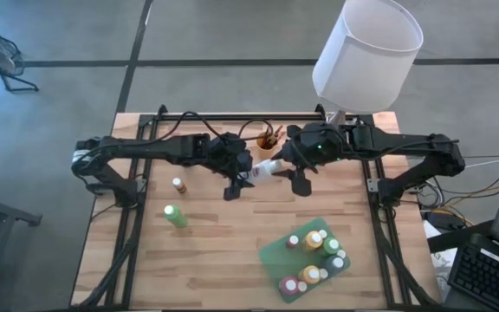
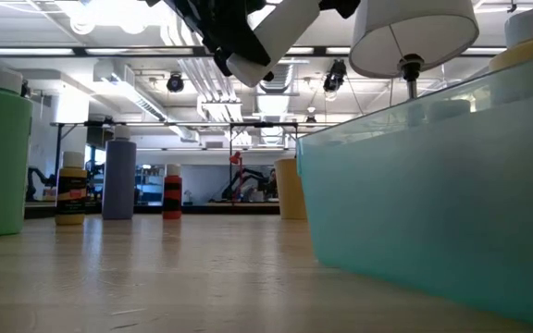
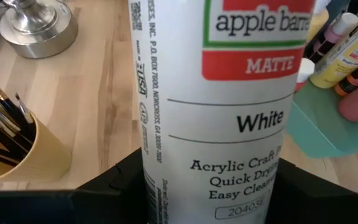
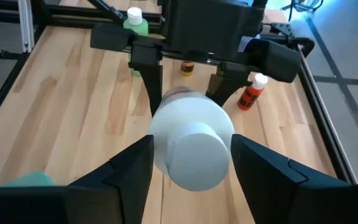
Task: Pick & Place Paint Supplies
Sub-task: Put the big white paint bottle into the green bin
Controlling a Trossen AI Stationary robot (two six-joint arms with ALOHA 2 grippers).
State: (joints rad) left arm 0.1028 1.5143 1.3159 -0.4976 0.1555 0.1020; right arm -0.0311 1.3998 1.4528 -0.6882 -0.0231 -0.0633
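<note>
Overhead, the pale slatted-wood counter (image 1: pixel 223 251) carries everything, and both dark arms meet above its far middle, under the edge of the tall white-shaded lamp (image 1: pixel 368 54) that stands on a silver base at the far right. Between them hangs the large white plastic bottle of matte acrylic paint (image 3: pixel 222 106), lifted clear of the wood and tilted steeply, cap end up. The left hand (image 1: pixel 236 180) has its fingers closed on the bottle's body, which fills the left wrist view; the right hand (image 4: pixel 191 165) sits at the white cap end with a finger on either side, narrowing toward it, though whether the pads touch yet I cannot tell. It looks like a handover in mid-air, the left arm holding the bottle steady so the right can take it toward the green rectangular tray (image 1: pixel 277 252) at the near right, where a cluster of small capped bottles in yellow, orange, pink and red (image 1: pixel 317 256) already stands. Space there is tight, so a bottle this wide would need a careful gap. Just behind the hands a tan round cup of thin dark-handled brushes (image 1: pixel 269 137) sits near enough to be clipped. Left of centre stand a light-green bottle (image 1: pixel 176 216) and a small brown-orange bottle (image 1: pixel 178 185), well apart from the tray.
</note>
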